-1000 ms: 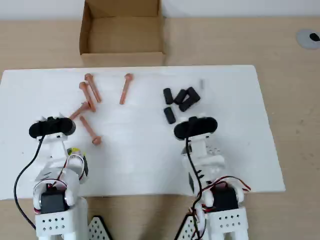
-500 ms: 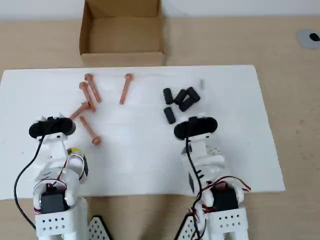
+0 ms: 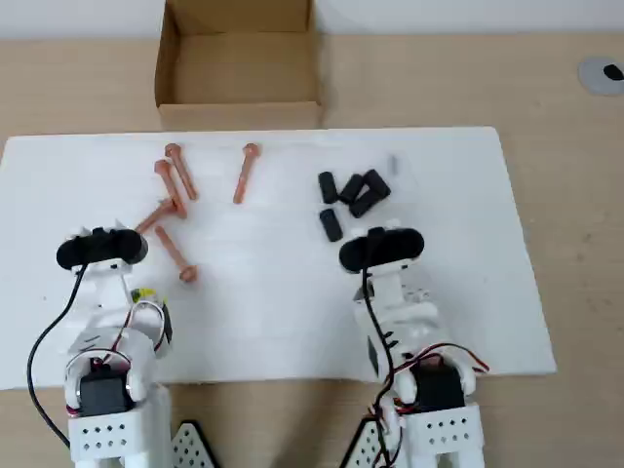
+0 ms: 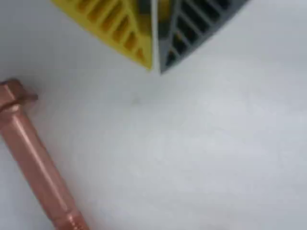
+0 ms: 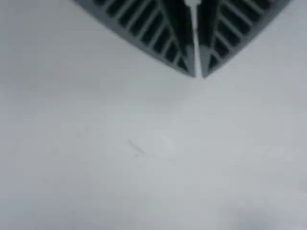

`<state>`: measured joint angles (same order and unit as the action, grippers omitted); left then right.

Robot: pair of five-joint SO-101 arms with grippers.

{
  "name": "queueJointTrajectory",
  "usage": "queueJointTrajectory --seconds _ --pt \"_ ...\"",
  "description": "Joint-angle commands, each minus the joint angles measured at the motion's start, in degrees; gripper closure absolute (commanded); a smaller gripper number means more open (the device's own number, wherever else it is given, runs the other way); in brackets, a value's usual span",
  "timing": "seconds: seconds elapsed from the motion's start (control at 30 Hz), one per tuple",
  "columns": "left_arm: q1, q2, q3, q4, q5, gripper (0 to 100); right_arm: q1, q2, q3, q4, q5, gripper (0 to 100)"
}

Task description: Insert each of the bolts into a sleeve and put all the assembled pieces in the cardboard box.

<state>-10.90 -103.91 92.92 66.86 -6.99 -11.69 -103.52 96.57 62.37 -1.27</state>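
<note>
Nothing was moved since earlier: the cardboard box (image 3: pixel 239 97) was left empty, with left gripper (image 4: pixel 156 64) and right gripper (image 5: pixel 195 72) held well short of it, jaws together. Loose bolts (image 3: pixel 244 174) and sleeves (image 3: pixel 353 191) were spread nearer the box; a first bolt pickup was judged due.

Looking down now on a light wooden table (image 3: pixel 565 107), a big white sheet (image 3: pixel 273 292) lies flat across most of it under soft even light, a round grey disc (image 3: pixel 602 74) sits near the far right corner, and a pale strip (image 3: pixel 439 15) runs beyond the far edge.
</note>
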Motion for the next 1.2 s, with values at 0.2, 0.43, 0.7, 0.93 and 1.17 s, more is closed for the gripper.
queueJointTrajectory --seconds 0.2,0.43,0.7,0.93,1.17 --pt "-0.26 -0.48 -0.18 0.00 -0.18 99 0.40 -6.55 -0.22 -0.09 0.62 98.8" --pt "0.00 -0.48 -0.18 0.00 -1.58 99 0.40 -6.55 -0.31 0.00 0.62 98.8" --pt "-0.26 -0.13 -6.59 3.78 -1.76 99 0.57 -6.29 -6.73 6.95 1.76 98.8" --pt "-0.18 0.13 -13.63 3.87 -1.76 99 0.66 -6.20 -11.82 10.46 1.76 98.8" --pt "-0.53 13.05 -29.27 9.49 -1.85 95 0.66 -6.11 -15.52 10.37 1.76 98.8"
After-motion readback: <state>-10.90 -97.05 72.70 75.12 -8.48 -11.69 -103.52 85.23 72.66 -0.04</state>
